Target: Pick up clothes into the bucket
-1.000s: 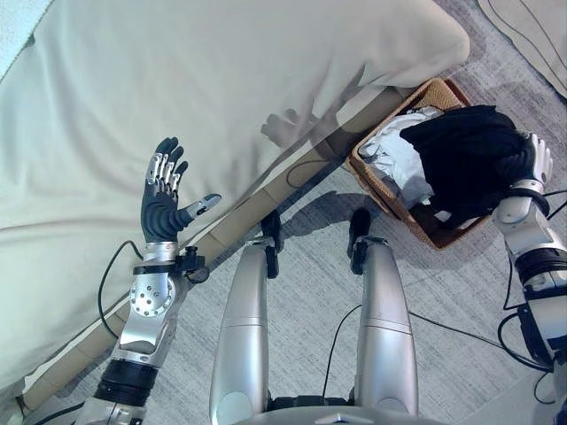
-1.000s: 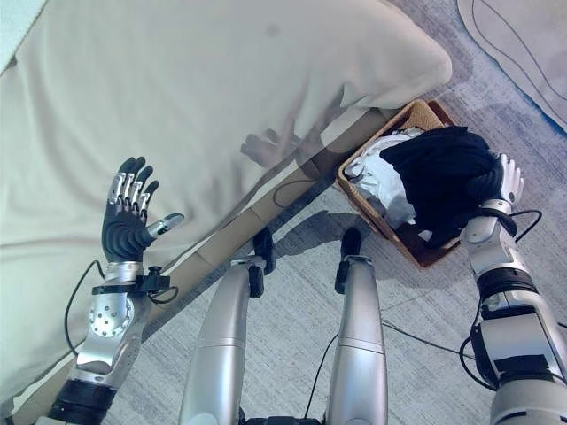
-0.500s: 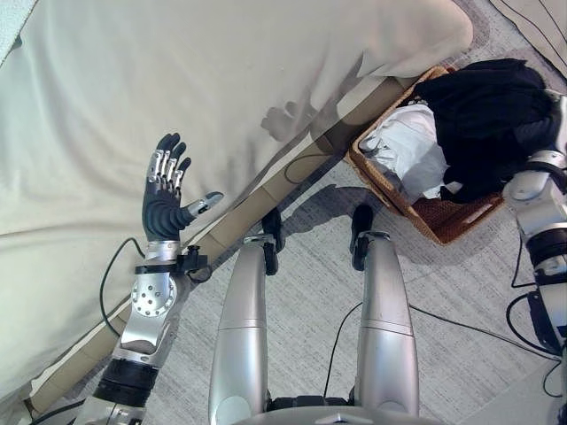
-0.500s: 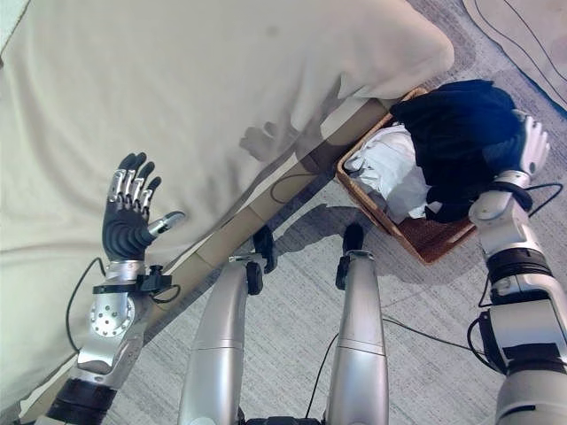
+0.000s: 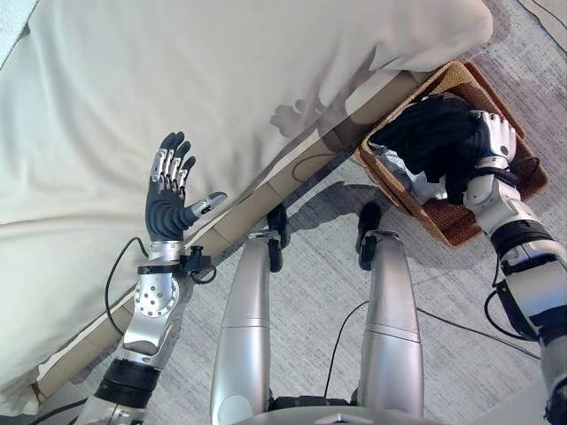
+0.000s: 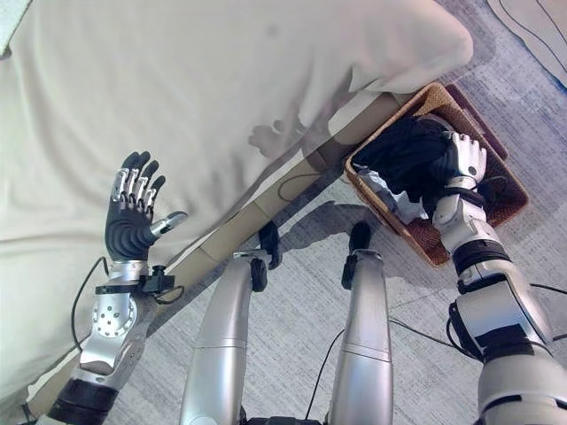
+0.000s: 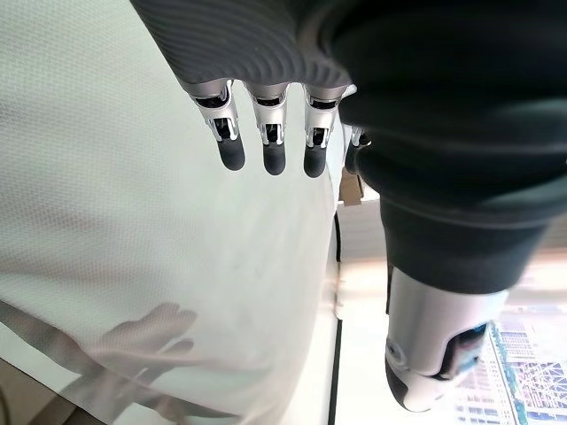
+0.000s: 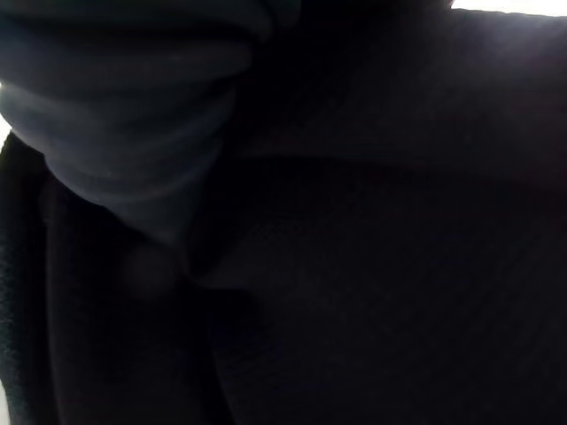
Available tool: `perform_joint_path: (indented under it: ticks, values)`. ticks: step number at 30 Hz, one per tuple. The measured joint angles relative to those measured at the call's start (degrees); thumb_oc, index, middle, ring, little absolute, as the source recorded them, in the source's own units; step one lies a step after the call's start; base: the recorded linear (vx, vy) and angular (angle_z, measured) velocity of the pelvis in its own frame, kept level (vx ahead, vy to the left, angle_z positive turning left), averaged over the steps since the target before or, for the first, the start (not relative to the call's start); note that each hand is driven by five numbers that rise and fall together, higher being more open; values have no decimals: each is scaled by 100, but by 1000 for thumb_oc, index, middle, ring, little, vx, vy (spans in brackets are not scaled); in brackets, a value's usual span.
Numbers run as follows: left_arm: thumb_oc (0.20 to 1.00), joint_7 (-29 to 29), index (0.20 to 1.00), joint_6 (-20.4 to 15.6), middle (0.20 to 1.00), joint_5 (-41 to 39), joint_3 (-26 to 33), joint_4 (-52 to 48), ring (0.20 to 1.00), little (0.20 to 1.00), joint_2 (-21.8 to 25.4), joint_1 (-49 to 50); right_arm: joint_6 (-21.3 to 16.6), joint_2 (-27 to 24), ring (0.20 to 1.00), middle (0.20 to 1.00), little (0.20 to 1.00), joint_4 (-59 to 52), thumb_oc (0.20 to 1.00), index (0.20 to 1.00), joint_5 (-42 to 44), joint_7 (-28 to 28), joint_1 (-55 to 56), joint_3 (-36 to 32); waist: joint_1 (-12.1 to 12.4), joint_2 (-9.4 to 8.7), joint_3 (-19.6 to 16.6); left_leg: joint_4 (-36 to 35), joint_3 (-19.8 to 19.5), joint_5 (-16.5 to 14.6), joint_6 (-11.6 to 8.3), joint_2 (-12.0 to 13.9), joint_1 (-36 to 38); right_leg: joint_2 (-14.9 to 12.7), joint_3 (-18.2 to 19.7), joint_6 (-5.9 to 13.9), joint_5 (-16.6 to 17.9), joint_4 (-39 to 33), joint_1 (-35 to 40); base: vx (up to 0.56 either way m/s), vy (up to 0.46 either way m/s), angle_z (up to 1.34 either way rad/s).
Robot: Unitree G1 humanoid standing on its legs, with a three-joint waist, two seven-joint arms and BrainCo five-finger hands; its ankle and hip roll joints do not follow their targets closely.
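Grey carpet [image 5: 461,354] carries a brown woven wicker basket [image 5: 523,181] beside the cream-sheeted bed [image 5: 177,80]. Inside the basket, a black crumpled garment [image 5: 430,133] covers white cloth [image 5: 425,188], the right hand [image 5: 492,137] against it (fingers hidden, state unclear). Over the bed, the left hand [image 5: 168,190] has its fingers spread.

The bed [image 5: 221,80] fills the scene from nine o'clock to twelve o'clock. The basket [image 5: 523,173] stands on the floor at two o'clock, just beside the bed's corner. A garment [image 5: 430,133] lies in the basket, on top of another cloth [image 6: 383,188]. The right hand [image 5: 492,137] is on the garment. The left hand [image 5: 168,199] is at nine o'clock, over the bed's edge.
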Motion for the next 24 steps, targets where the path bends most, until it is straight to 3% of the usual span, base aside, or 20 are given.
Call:
perform_joint_path:
  ticks: [10,11,12,13,24]
  values:
    - [1000,0,1000,5,1000,0,16,-29,1000,1000,0,-5,142,1,200,200,200,273,200,200,54,53,-278,-25,-6,41,-27,8,15,7,9,1,-127,4,13,-22,16,5,-139,0,0,0]
    - [1000,1,1000,9,1000,0,35,-29,1000,1000,0,-10,177,5,520,520,520,435,520,520,135,55,-373,-100,-7,41,-27,11,22,7,9,1,-128,2,15,-21,16,4,-139,0,0,0]
    - [1000,1,1000,9,1000,0,40,-29,1000,1000,0,-10,195,3,520,520,520,469,520,520,185,54,-393,-158,-7,41,-27,11,24,7,9,1,-128,1,16,-22,16,4,-139,0,0,0]
    - [1000,5,1000,18,1000,0,45,-29,1000,1000,0,-15,220,1,1000,1000,1000,620,1000,1000,300,52,-476,-213,-8,41,-27,12,25,7,10,-5,-128,-2,18,-22,16,4,-139,0,0,0]
    - [1000,55,1000,41,1000,0,69,-31,1000,1000,0,-28,315,0,1000,1000,1000,710,1000,1000,826,-12,-524,-484,-18,44,-29,2,24,7,11,5,-128,5,22,-22,15,-1,-139,0,0,0]
